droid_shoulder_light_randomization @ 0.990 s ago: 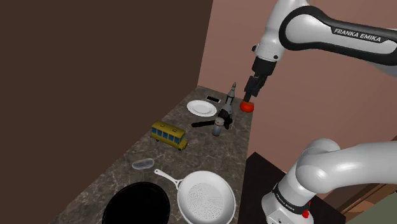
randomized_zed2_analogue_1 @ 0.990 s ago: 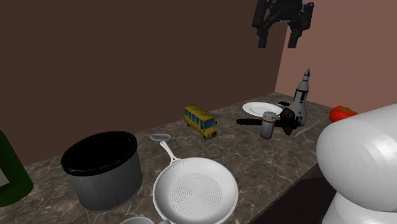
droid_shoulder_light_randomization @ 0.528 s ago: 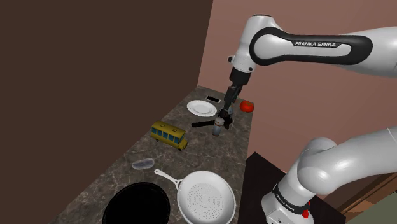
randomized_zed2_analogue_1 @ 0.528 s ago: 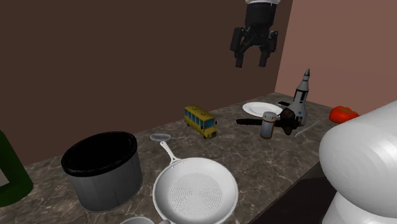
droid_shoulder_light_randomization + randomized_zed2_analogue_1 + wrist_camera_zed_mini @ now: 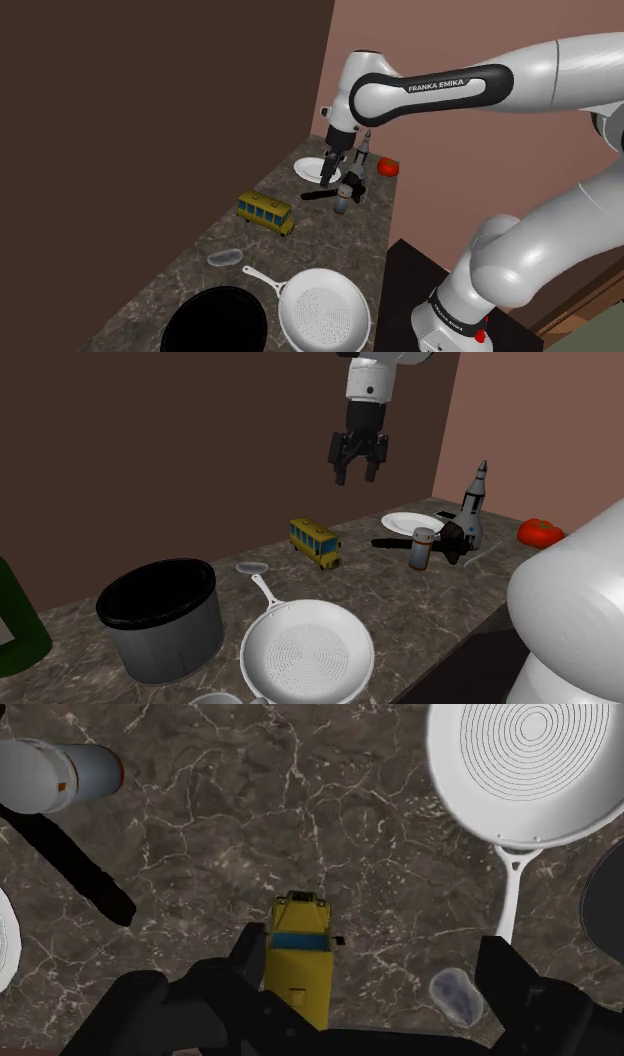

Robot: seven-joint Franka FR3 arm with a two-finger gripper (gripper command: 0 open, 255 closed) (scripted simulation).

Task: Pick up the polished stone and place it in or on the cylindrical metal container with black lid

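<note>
Wrist view: pincer point(image 5: 375, 979) wide open, empty, high above surface point(image 5: 380, 834). Untouched stone point(image 5: 455, 995) lies below, near one finger; lidded container point(image 5: 425, 548) well apart. Grasp, carry, drop all left.

Dim, flat, even light — muted colours throughout

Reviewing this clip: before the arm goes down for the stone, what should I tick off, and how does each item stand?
1. Gripper open and empty: ok.
2. Polished stone lying free on the counter: ok.
3. Gripper centred over the stone: not ok; the yellow bus lies beneath it.
4. Stone far enough from the pan handle for a grasp: cannot tell.
5. Container upright, lid on: ok.
</note>
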